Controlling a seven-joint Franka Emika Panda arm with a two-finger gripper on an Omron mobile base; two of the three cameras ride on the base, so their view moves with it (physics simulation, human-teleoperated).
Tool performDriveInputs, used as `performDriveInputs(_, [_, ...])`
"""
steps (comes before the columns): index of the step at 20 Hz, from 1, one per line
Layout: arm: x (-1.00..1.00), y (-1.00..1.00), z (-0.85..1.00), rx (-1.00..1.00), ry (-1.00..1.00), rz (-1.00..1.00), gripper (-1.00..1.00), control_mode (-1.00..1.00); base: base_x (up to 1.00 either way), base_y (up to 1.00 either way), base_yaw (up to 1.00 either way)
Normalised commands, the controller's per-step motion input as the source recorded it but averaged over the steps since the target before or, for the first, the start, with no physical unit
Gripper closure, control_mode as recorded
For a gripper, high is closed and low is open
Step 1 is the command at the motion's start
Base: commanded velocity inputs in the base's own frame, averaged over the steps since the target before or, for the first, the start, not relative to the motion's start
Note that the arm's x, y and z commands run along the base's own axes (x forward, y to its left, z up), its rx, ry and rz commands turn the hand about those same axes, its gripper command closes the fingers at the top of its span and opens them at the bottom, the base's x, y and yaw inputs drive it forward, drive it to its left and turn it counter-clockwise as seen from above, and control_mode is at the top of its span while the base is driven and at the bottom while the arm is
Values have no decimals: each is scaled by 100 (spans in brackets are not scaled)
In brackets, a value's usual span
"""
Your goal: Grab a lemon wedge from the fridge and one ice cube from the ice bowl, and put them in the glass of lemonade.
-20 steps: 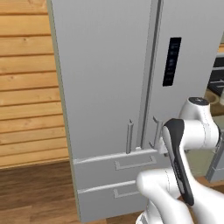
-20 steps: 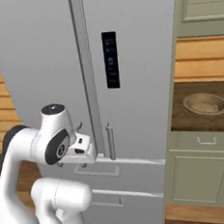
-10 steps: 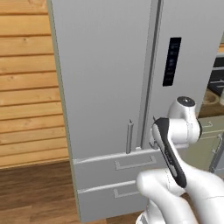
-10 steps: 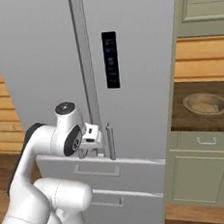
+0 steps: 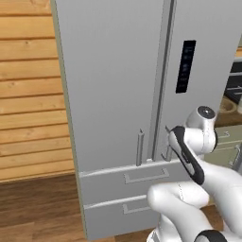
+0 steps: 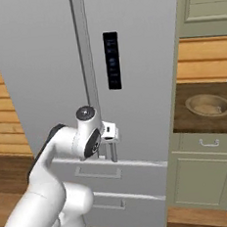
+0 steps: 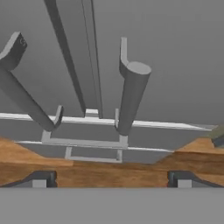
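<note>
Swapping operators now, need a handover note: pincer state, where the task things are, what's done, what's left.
Pincer: open, holding nothing, close to the upper end of the right door handle, not yet around it.
Fridge: both doors and both drawers shut.
Ice bowl: on the counter right of the fridge; I cannot tell what it holds.
Done: arm brought up to the handles.
Left: grip the handle, open the door, take a lemon wedge, take one ice cube from the bowl, put both in the glass of lemonade.
</note>
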Motion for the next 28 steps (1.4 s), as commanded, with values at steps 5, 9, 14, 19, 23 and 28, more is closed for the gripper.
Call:
performDriveInputs(5, [81, -8, -45, 0, -1, 0, -100, -100, 0, 0, 0])
performDriveInputs(9, [28, -28, -32, 3, -1, 0, -100, -100, 0, 0, 0])
performDriveInputs(14, [1, -23, -9, 5, -3, 0, -100, -100, 0, 0, 0])
performDriveInputs(19, [16, 0, -6, 0, 0, 0, -100, -100, 0, 0, 0])
performDriveInputs(23, [28, 0, -20, 0, 0, 0, -100, -100, 0, 0, 0])
performDriveInputs(28, [36, 0, -24, 0, 0, 0, -100, -100, 0, 0, 0])
